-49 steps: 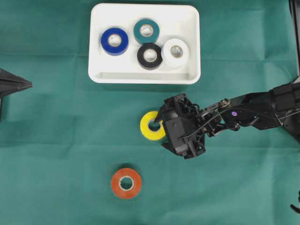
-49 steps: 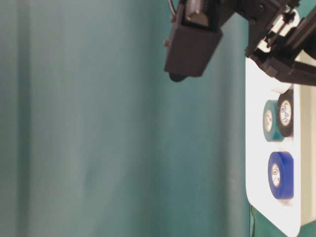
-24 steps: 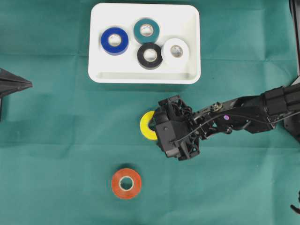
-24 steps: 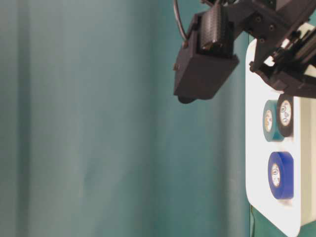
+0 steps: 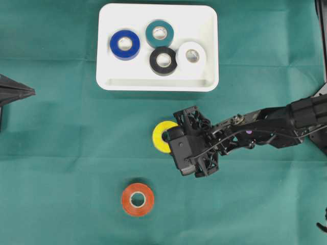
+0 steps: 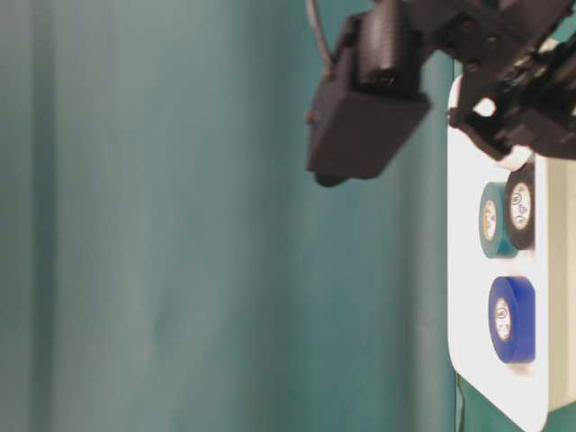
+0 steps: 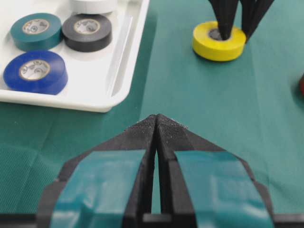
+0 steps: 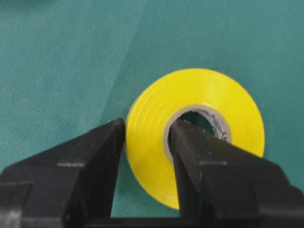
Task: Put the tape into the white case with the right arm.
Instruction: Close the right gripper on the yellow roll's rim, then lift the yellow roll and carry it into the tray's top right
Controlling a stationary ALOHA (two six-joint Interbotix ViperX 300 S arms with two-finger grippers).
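Green-cloth tabletop (image 5: 61, 153) carries everything. White case (image 5: 207, 84) sits at the far edge, about the middle, holding four tape rolls: blue roll (image 5: 124, 44), teal roll (image 5: 159, 33), black roll (image 5: 163, 60), white roll (image 5: 191, 55); black touches white, teal just beside black. Right arm (image 5: 276, 122) reaches in from the right edge toward the middle of the tabletop. Right end effector (image 8: 145, 142) is clamped on the yellow tape (image 5: 162, 137): one finger inside the core hole, the other on the outer wall, pinching the roll's side. Yellow tape sits near the middle of the tabletop, outside the case, just off its near rim; wrist view shows it lying flat on the cloth. Orange roll (image 5: 137, 199) lies loose toward the near edge, well apart from the yellow. Left end effector (image 7: 156, 137) at the left edge, tips pressed together, holding nothing
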